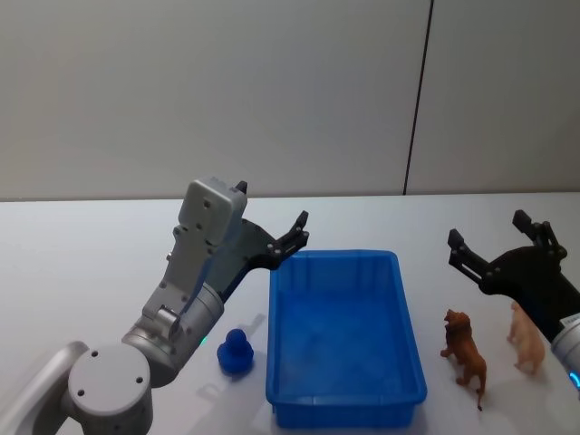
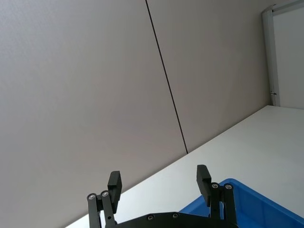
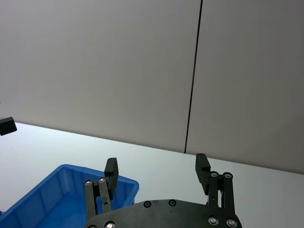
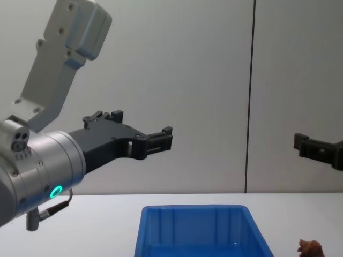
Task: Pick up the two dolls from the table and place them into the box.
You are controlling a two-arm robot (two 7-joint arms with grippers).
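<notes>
Logged left gripper [image 1: 272,205] raised above the blue bin's [image 1: 335,257] 10 o'clock corner, spread wide, holding nothing. Logged right gripper [image 1: 488,228] likewise wide and empty, hanging over the table [image 1: 91,254] at the bin's 3 o'clock. Found both dolls standing there: brown lion [image 1: 464,352] just beside the bin wall, pale pink animal [image 1: 526,339] near it, at its 3 o'clock. Noted small blue toy [image 1: 236,351] at the bin's 8 o'clock.

Risk, as judged: given the wide spread and close neighbours, could tip one doll while descending on the other, or pinch both. Could also take the blue toy for a doll.

From the head view, got the full layout. From the chest view, read gripper height well above the bin, plus a sliver of the brown lion [image 4: 311,248]. From the wrist views, confirmed open finger gaps.
</notes>
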